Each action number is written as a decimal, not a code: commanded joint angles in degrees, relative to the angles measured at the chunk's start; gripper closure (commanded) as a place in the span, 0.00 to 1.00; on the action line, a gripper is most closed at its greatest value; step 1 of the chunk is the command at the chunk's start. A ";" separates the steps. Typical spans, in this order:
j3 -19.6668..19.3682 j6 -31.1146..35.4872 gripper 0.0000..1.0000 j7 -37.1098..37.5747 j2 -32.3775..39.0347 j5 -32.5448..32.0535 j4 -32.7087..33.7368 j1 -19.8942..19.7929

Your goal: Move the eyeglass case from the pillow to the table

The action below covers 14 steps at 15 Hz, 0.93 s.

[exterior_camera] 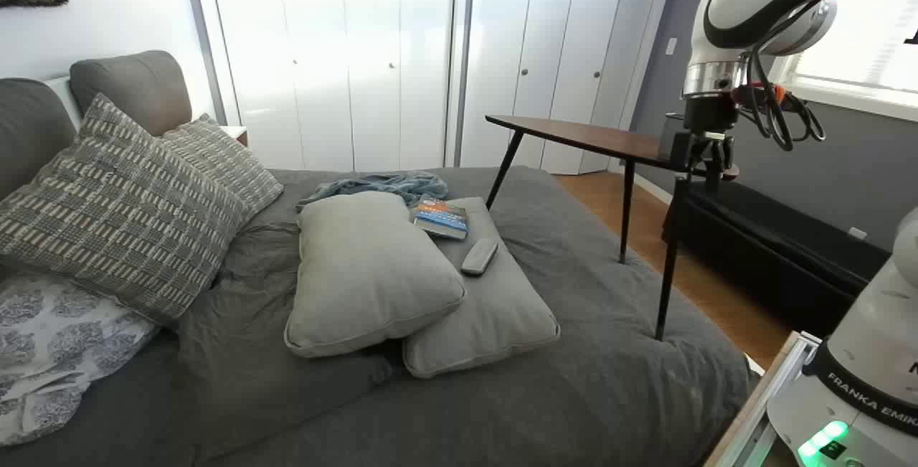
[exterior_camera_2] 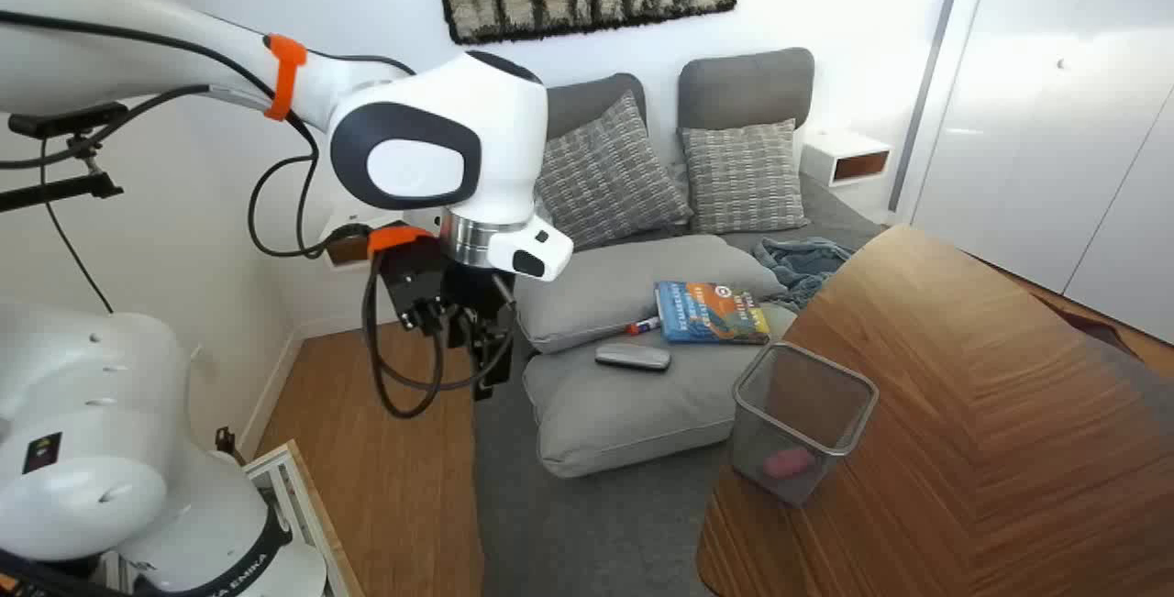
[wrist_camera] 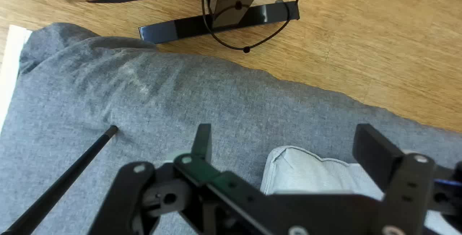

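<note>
The eyeglass case (exterior_camera: 480, 257) is a small oblong case with a shiny grey top and darker side. It lies on the lower grey pillow (exterior_camera: 495, 316); in an exterior view the case (exterior_camera_2: 633, 357) lies in front of a book. The table (exterior_camera_2: 1000, 395) has a reddish-brown wooden top; its top (exterior_camera: 588, 135) and thin black legs show beside the pillows. My gripper (wrist_camera: 283, 134) is open and empty, its fingers wide apart above the bed. A pillow corner (wrist_camera: 306, 170) shows beyond the fingers in the wrist view. The case is out of the wrist view.
A clear bin (exterior_camera_2: 802, 423) with a pink item stands on the table's edge. A blue-and-orange book (exterior_camera: 441, 218) and a marker (exterior_camera_2: 643, 326) lie by the case. A second pillow (exterior_camera: 373, 273) overlaps the lower one. A black table leg (wrist_camera: 65, 181) stands beside the gripper.
</note>
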 commanded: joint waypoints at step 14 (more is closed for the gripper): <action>3.03 15.77 0.00 30.33 33.37 8.50 28.35 -0.68</action>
